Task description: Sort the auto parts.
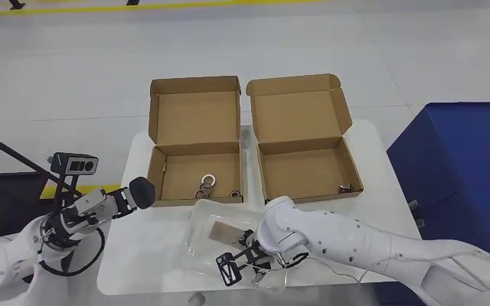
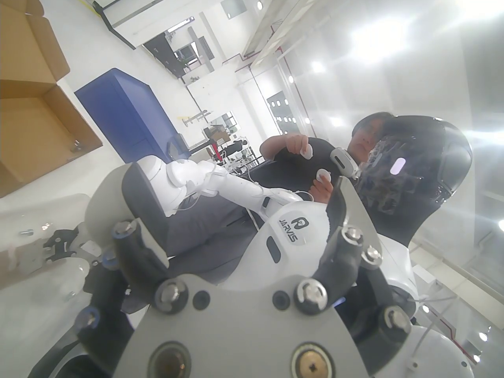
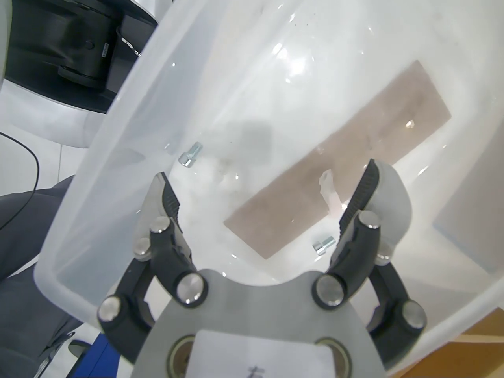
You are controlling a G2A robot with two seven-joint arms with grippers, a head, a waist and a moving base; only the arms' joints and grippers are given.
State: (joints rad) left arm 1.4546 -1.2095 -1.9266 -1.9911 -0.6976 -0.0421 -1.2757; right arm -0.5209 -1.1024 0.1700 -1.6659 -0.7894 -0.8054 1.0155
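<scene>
A clear plastic bin (image 3: 118, 127) stands at the table's front centre, and my right gripper (image 3: 267, 173) hangs open just above its floor. Two small silver bolts lie inside: one (image 3: 190, 154) near the bin wall, the other (image 3: 323, 245) close to one finger, neither touched. In the top view the right gripper (image 1: 230, 268) is over the bin's (image 1: 200, 229) near end. The left cardboard box (image 1: 164, 172) holds four metal rings (image 1: 207, 182). The right box (image 1: 306, 172) holds one small part (image 1: 346, 187). My left gripper (image 1: 142, 191) sits off the table's left edge, open and empty (image 2: 236, 214).
A brown label (image 3: 354, 151) shows through the bin floor. Both box lids stand open at the back. A blue cabinet (image 1: 448, 176) stands right of the table. Bare white tabletop (image 1: 145, 245) lies left of the bin.
</scene>
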